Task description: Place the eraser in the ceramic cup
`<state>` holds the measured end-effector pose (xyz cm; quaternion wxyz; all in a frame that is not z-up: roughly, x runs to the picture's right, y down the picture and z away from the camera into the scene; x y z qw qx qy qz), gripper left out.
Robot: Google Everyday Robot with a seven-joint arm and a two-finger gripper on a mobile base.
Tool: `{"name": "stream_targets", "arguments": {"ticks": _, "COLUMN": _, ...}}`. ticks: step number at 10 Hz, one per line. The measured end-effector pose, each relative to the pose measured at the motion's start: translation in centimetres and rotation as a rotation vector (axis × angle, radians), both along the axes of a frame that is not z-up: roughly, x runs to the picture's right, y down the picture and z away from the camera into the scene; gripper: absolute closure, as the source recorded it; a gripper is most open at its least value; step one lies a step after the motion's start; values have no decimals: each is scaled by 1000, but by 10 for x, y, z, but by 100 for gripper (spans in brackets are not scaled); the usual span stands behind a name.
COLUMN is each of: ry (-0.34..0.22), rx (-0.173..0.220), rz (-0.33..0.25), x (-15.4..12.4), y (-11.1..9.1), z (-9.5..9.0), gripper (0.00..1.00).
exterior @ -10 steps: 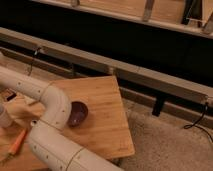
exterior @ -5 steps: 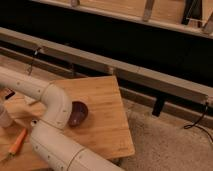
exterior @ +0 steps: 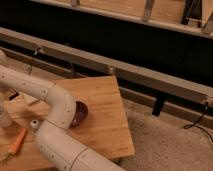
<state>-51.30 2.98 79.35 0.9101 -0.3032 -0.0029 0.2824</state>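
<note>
The eraser (exterior: 31,100) is a small pale flat block lying on the wooden table (exterior: 107,127), just below my forearm. The ceramic cup (exterior: 4,118) is whitish and stands at the left edge of the view, only partly in frame. My arm (exterior: 60,107) rises from the bottom, bends at the elbow and runs left over the table to the frame's left edge. The gripper is by that edge, its dark tip in view just below the forearm, near the cup's side of the table.
A dark maroon bowl (exterior: 80,113) sits right of my elbow. A small white cylinder (exterior: 34,125) stands upright near the arm, and an orange stick (exterior: 17,141) lies at the front left. A long grey rail (exterior: 125,72) runs behind the table, with gravelly floor (exterior: 165,145) to the right.
My elbow has edged slightly to the right and down. The eraser, the cup and the bowl have not moved.
</note>
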Motion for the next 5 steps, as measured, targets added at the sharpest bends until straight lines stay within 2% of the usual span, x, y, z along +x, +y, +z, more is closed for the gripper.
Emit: {"name": "stream_targets", "arguments": {"ticks": 5, "ry": -75, "rx": 20, "rz": -68, "x": -20, "y": 11, "z": -27, "gripper": 100}}
